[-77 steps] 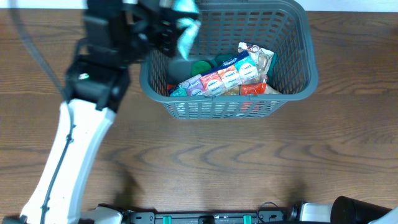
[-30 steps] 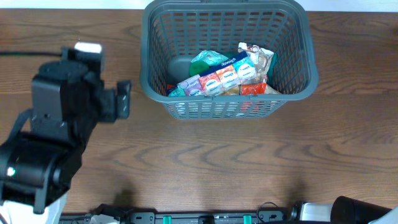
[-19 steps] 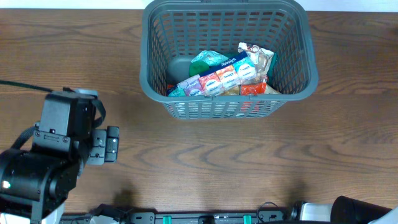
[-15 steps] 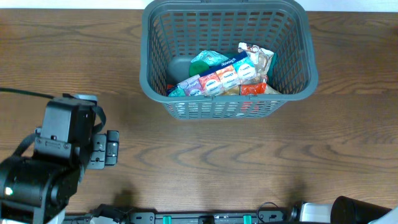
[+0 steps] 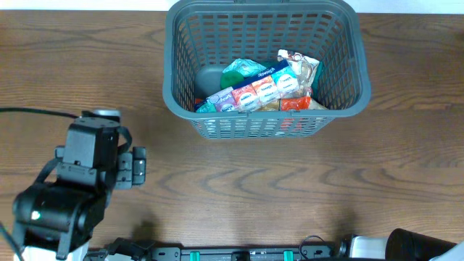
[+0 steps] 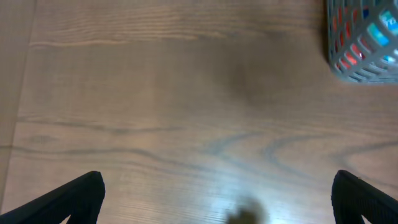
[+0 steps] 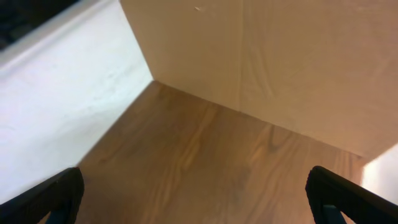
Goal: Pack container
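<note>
The container [image 5: 362, 80], a dark grey slotted basket, stands at the back middle of the table. Inside it lie several colourful packets [image 5: 261, 90] and a teal packet [image 5: 243, 70]. My left gripper [image 5: 141, 167] is high above the table at the front left, well away from the basket, open and empty. In the left wrist view, the left gripper [image 6: 217, 208] shows only bare wood between its dark fingertips [image 6: 74, 196], with the container's corner [image 6: 364, 68] at the top right. The right gripper [image 7: 199, 208] is open over bare wood, fingertips [image 7: 354, 199] far apart, holding nothing.
The brown wooden table [image 5: 290, 181] stretches in front of the basket. The right arm's base [image 5: 417, 246] shows at the front right edge. In the right wrist view, a white wall [image 7: 56, 93] and a beige panel [image 7: 280, 62] border the wood.
The left arm left the teal packet in the basket and drew back, down to the front left of the table. Its jaws stay open. The basket has not moved.
</note>
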